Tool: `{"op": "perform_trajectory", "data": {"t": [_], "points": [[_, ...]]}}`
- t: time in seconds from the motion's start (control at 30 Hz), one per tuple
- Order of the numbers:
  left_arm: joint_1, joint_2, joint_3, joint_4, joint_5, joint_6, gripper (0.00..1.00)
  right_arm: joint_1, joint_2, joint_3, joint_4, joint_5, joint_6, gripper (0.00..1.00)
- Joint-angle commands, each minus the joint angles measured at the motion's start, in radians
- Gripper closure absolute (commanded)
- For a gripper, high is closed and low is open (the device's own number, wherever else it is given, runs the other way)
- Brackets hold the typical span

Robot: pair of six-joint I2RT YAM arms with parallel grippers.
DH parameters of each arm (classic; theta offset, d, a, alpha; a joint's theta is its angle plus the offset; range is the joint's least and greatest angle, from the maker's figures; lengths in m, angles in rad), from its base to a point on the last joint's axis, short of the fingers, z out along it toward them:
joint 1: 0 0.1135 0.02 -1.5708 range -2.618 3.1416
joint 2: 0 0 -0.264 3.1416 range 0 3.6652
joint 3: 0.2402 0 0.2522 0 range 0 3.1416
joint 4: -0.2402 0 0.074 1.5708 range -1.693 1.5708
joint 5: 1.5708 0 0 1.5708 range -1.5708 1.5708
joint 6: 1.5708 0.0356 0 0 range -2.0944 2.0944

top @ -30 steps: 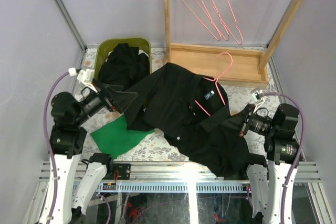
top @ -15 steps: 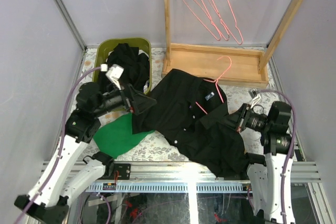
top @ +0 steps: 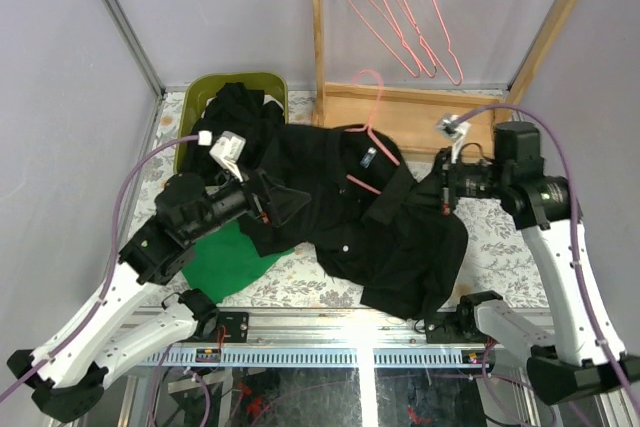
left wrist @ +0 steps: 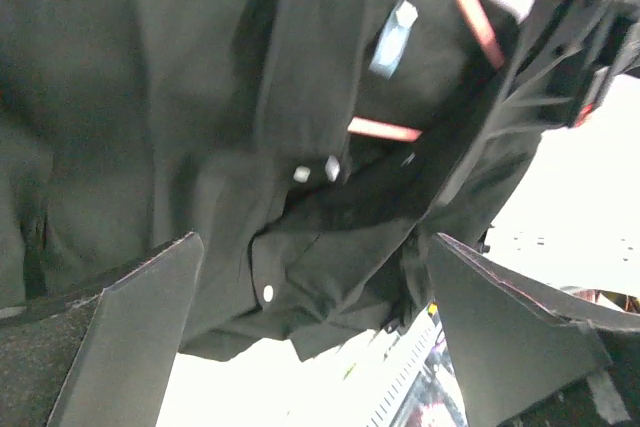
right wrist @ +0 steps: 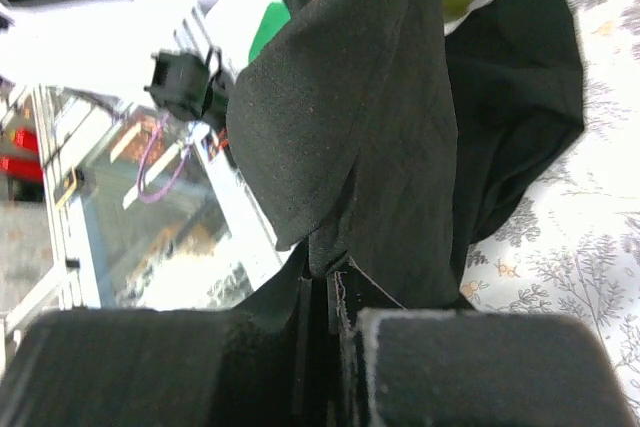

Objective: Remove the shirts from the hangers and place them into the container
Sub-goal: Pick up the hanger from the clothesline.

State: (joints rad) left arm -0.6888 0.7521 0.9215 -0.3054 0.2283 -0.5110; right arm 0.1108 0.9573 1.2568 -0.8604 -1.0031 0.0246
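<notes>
Top view, 1 black shirt (top: 390, 237) on its pink hanger (top: 368, 137) now shifted closer to the container (top: 196, 105), right gripper (top: 436, 193) lifted higher, left gripper (top: 286, 203) moved onto the shirt, left wrist view, jaws spread wide before the black cloth, right wrist view, jaws pressed together pinching a fold of shirt

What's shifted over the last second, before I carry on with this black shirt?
The right claw, shut on the black shirt, rose and swung toward the rack, dragging the shirt and its pink hanger leftward. The left claw, open, advanced right to the shirt's edge without gripping. Unchanged: green cloth, container holding a second black shirt, three hangers on the rack.
</notes>
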Motion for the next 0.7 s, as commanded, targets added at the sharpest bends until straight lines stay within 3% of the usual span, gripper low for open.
{"op": "perform_trajectory", "data": {"t": [0.0, 0.13, 0.33, 0.5, 0.67], "points": [[-0.006, -0.082, 0.029, 0.079, -0.095, 0.037, 0.06, 0.201, 0.106, 0.001, -0.031, 0.176, -0.095, 1.00], [-0.007, -0.106, 0.001, 0.078, -0.102, 0.046, 0.06, 0.382, 0.159, -0.125, 0.067, 0.262, -0.063, 1.00], [-0.006, -0.103, -0.030, 0.083, -0.079, 0.050, 0.07, 0.528, 0.143, -0.256, 0.249, 0.284, 0.043, 1.00], [-0.007, -0.055, -0.042, 0.116, -0.027, 0.034, 0.17, 0.583, 0.122, -0.305, 0.316, 0.316, 0.080, 1.00], [-0.008, -0.027, -0.072, 0.136, -0.013, 0.037, 0.19, 0.584, 0.043, -0.352, 0.376, 0.297, 0.106, 1.00]]}}
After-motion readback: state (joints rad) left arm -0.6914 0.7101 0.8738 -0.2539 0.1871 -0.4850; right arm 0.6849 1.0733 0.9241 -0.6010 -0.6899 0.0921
